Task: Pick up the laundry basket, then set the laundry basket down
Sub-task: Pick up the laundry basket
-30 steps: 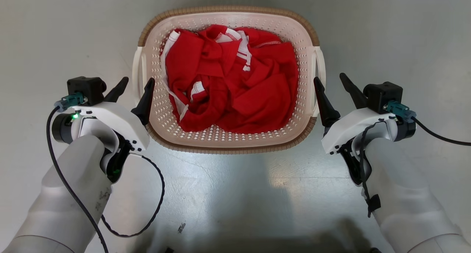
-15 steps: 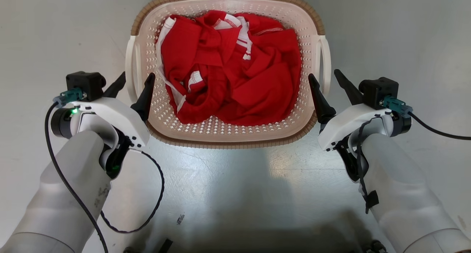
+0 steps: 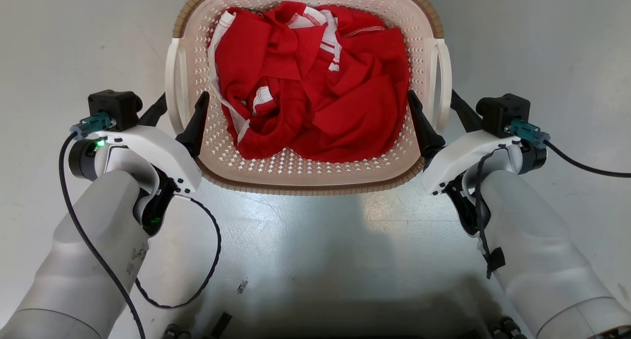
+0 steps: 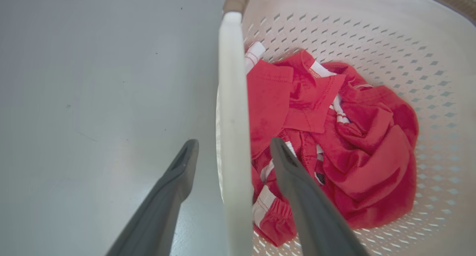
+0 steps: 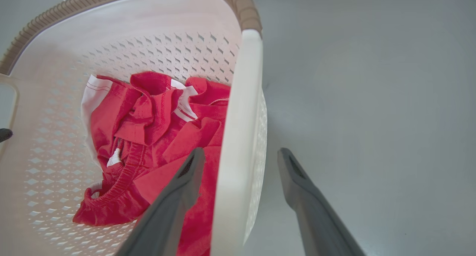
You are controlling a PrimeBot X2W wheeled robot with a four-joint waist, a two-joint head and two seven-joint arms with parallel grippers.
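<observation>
The laundry basket stands on the grey floor, cream and perforated with a brown rim, and holds crumpled red clothes. My left gripper is open, one finger outside and one inside the basket's white left handle. In the left wrist view the handle runs between the fingers of the left gripper without being pinched. My right gripper is open and straddles the right handle the same way. The right wrist view shows that handle between the spread fingers of the right gripper.
Bare grey floor surrounds the basket on all sides. Black cables hang from both wrists. My own dark base shows at the bottom edge of the head view.
Both grippers have moved down at the basket's sides, so the handles lie deeper between the open fingers. The head view has shifted, and the basket sits higher and larger in it.
</observation>
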